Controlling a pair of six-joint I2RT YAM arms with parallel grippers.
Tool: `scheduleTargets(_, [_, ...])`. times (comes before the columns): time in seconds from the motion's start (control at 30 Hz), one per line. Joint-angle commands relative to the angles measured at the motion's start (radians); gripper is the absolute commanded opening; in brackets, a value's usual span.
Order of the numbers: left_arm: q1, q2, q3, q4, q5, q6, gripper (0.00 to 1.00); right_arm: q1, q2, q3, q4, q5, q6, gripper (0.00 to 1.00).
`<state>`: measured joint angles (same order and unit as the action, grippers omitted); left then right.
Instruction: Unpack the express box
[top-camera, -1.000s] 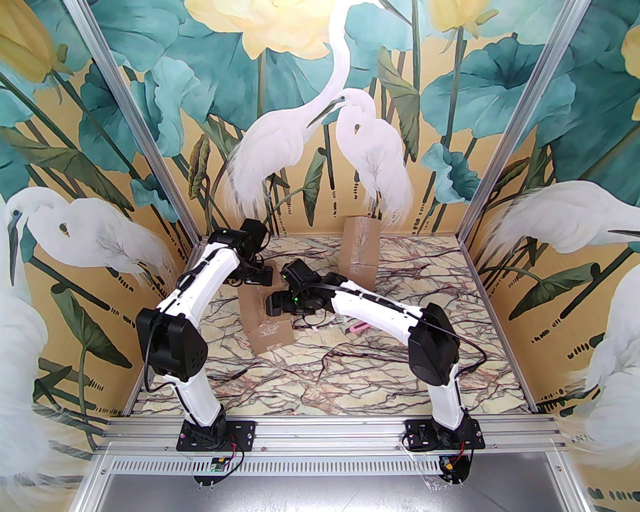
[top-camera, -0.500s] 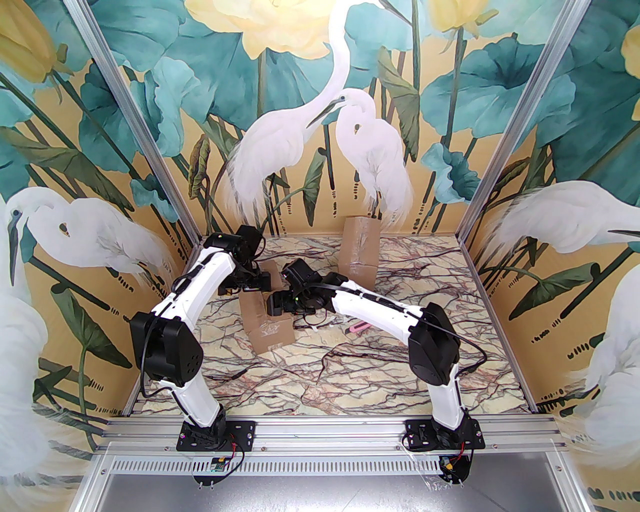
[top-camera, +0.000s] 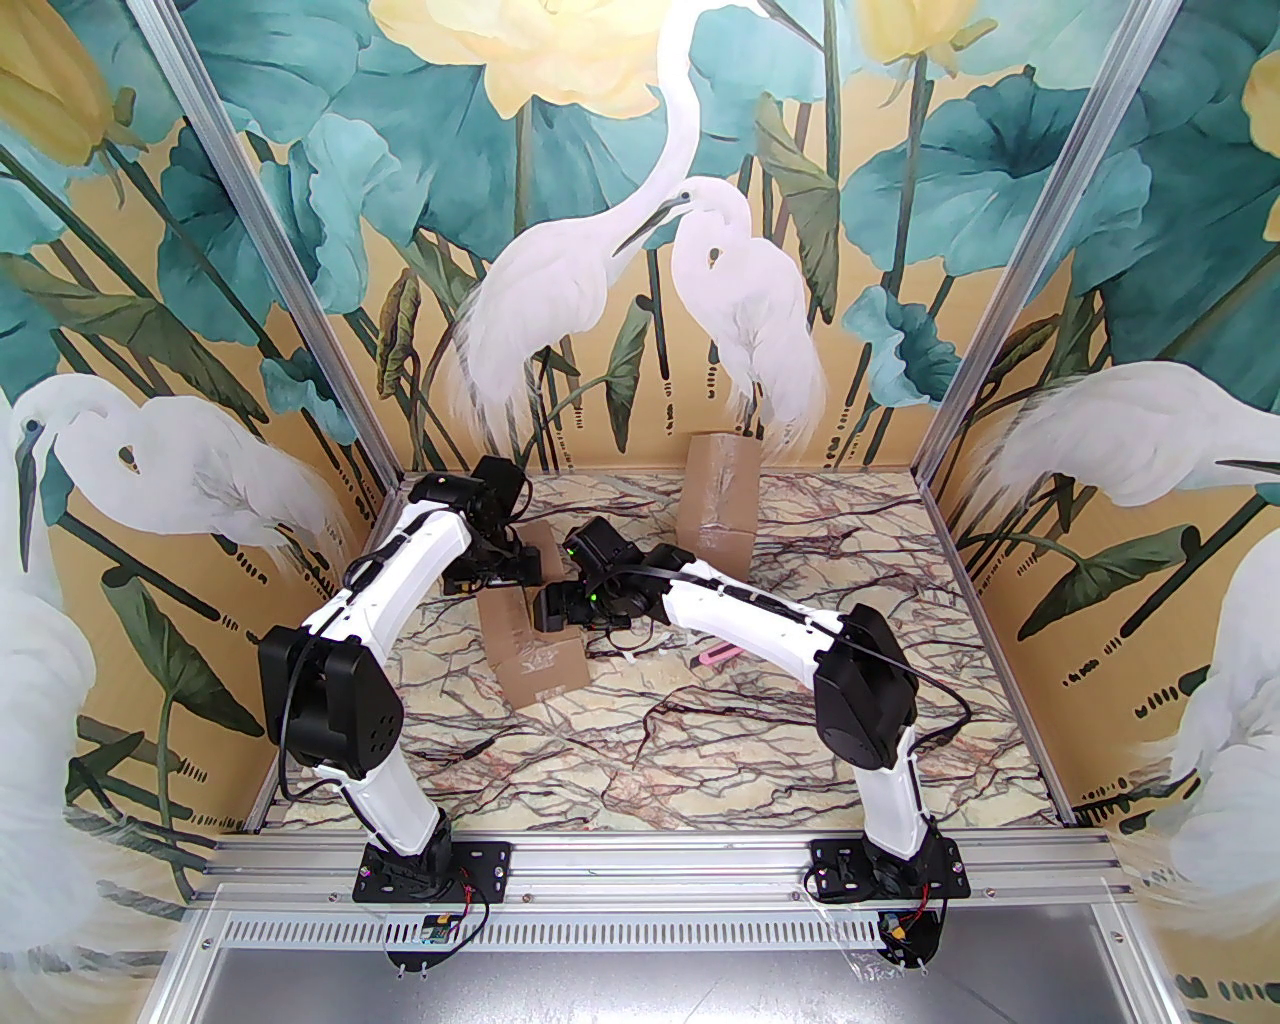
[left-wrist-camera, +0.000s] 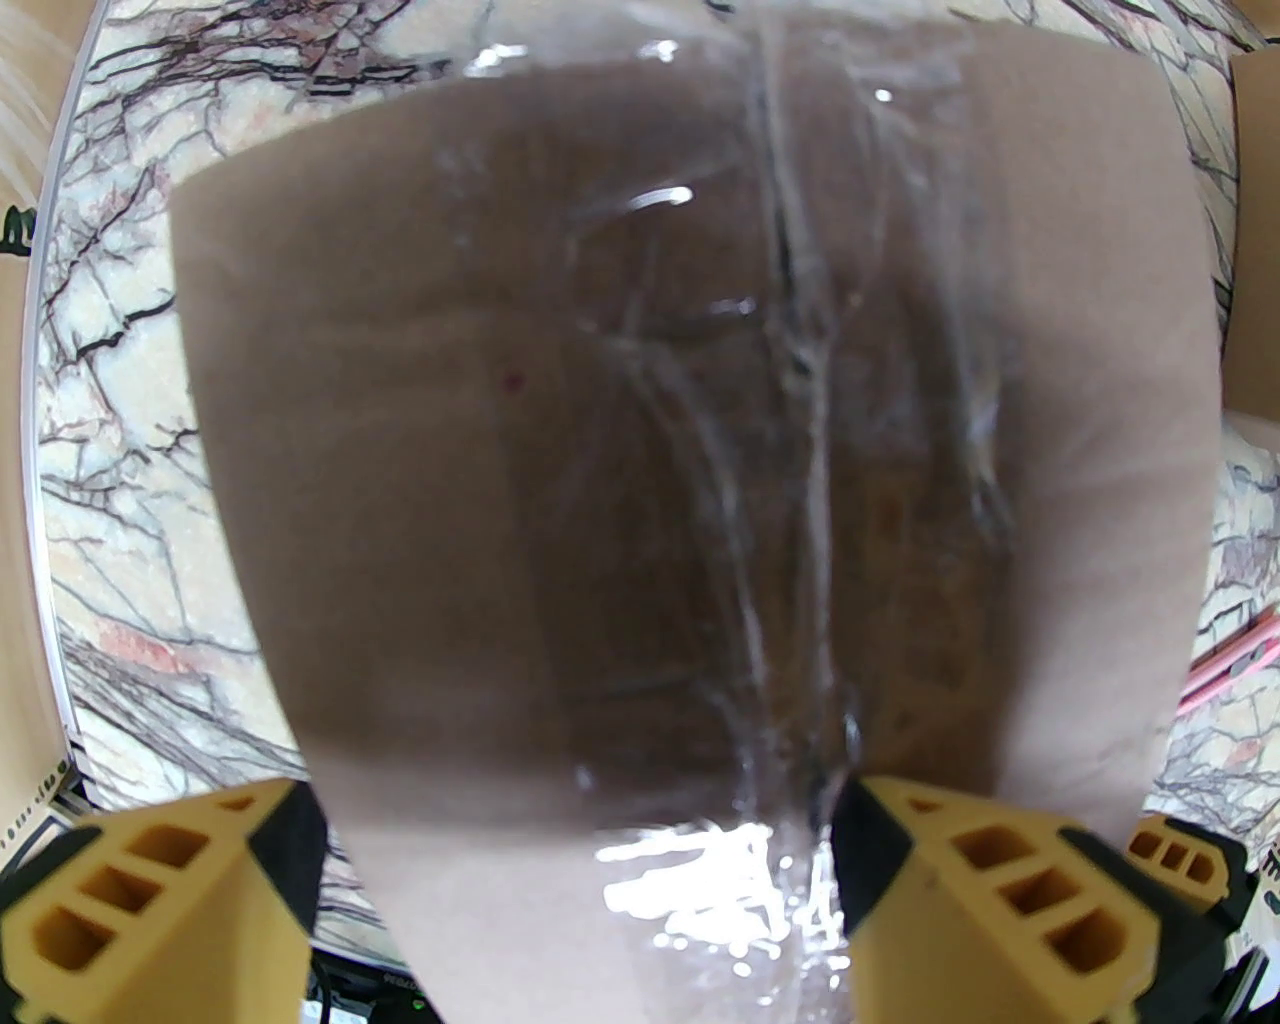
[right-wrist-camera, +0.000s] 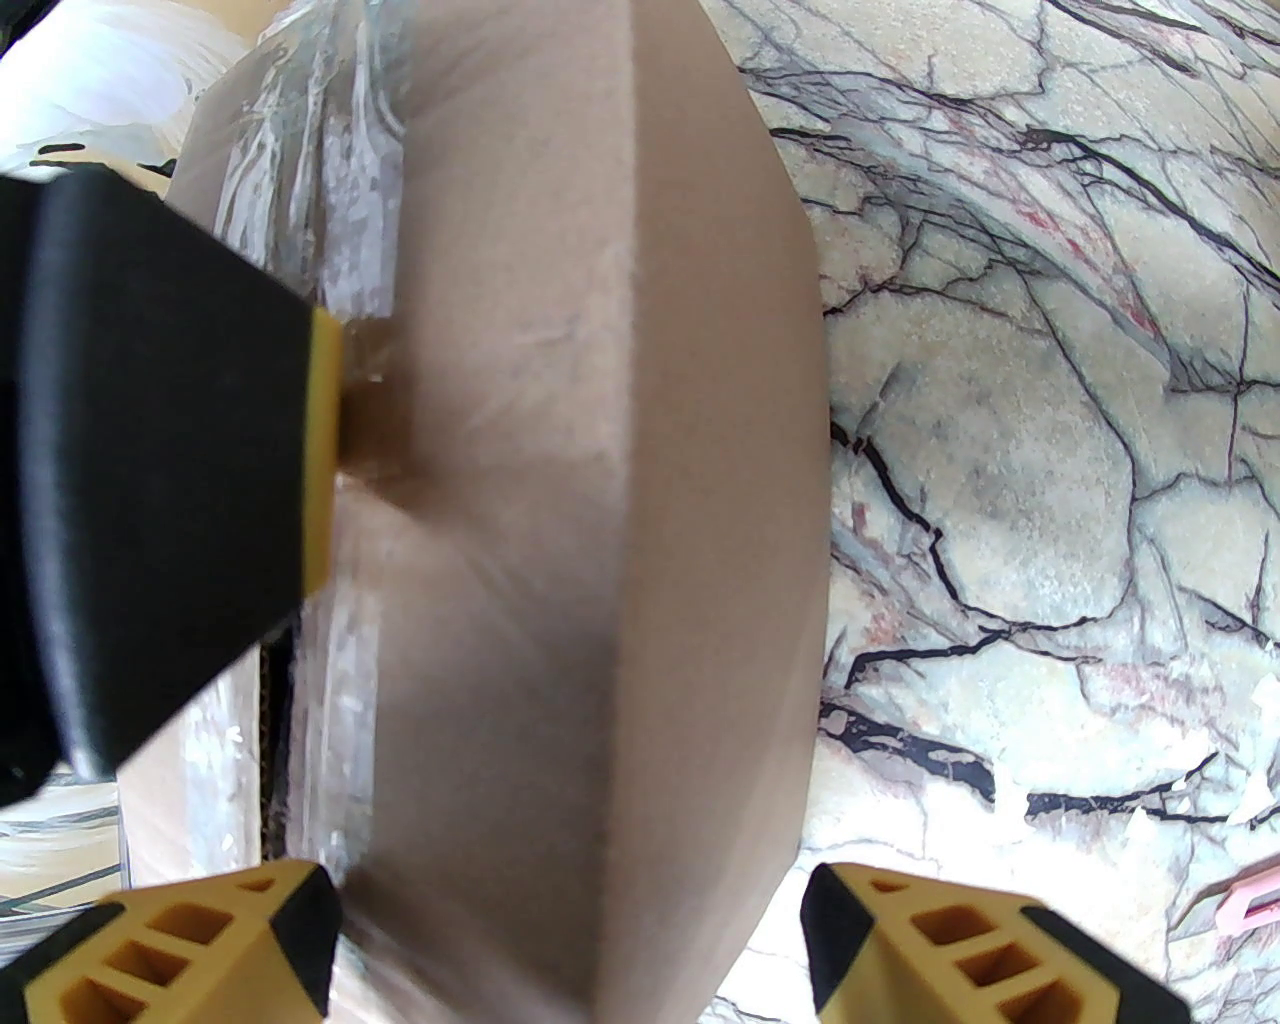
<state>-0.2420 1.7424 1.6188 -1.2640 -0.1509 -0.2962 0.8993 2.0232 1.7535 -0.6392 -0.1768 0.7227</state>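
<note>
The express box (top-camera: 530, 650) is a brown carton wrapped in clear tape, lying left of centre on the marble table (top-camera: 700, 740). My left gripper (top-camera: 500, 572) is over its far end and stands open. In the left wrist view the taped seam (left-wrist-camera: 795, 400) runs down the box (left-wrist-camera: 400, 450) between the yellow fingers (left-wrist-camera: 980, 890). My right gripper (top-camera: 545, 610) is open at the box's right side. Its fingers (right-wrist-camera: 950, 950) straddle a box corner edge (right-wrist-camera: 620, 500). One left finger (right-wrist-camera: 180, 450) presses its tip on the taped face.
A second brown taped box (top-camera: 718, 490) stands upright at the back of the table. A pink knife-like tool (top-camera: 715, 656) lies under the right forearm, right of the box, and shows as a pink tool (right-wrist-camera: 1260, 895) at the right wrist view's edge.
The left arm has swung a little to the left and lowered its wrist onto the far end of the box. The right arm and the box have hardly moved.
</note>
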Motion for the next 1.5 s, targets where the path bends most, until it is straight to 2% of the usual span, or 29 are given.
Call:
scheduleTargets(0.0, [0.003,0.057,-0.086,-0.095,-0.03,0.01,0.91,-0.017,0.039,-0.011,-0.095,0.049,0.004,0.83])
scheduleTargets(0.2, [0.003,0.076,-0.082,-0.102,-0.06,0.014,0.92,-0.017,0.036,-0.013,-0.093,0.049,0.003,0.83])
scheduleTargets(0.4, [0.0,0.083,-0.063,-0.158,-0.148,0.025,0.87,-0.019,0.046,-0.005,-0.105,0.05,0.01,0.83])
scheduleTargets(0.63, [0.0,0.073,-0.004,-0.201,-0.151,0.038,0.73,-0.028,0.064,0.007,-0.123,0.038,0.021,0.84])
scheduleTargets(0.83, [0.0,0.069,0.007,-0.209,-0.131,0.054,0.67,-0.041,0.063,-0.011,-0.117,0.03,0.041,0.84])
scheduleTargets(1.2, [0.016,0.022,0.185,-0.162,0.039,0.114,0.59,-0.06,0.027,-0.06,-0.071,0.013,0.068,0.84])
scheduleTargets(1.47, [0.067,-0.067,0.105,-0.037,0.219,0.156,0.57,-0.071,0.026,-0.062,-0.069,-0.002,0.085,0.84])
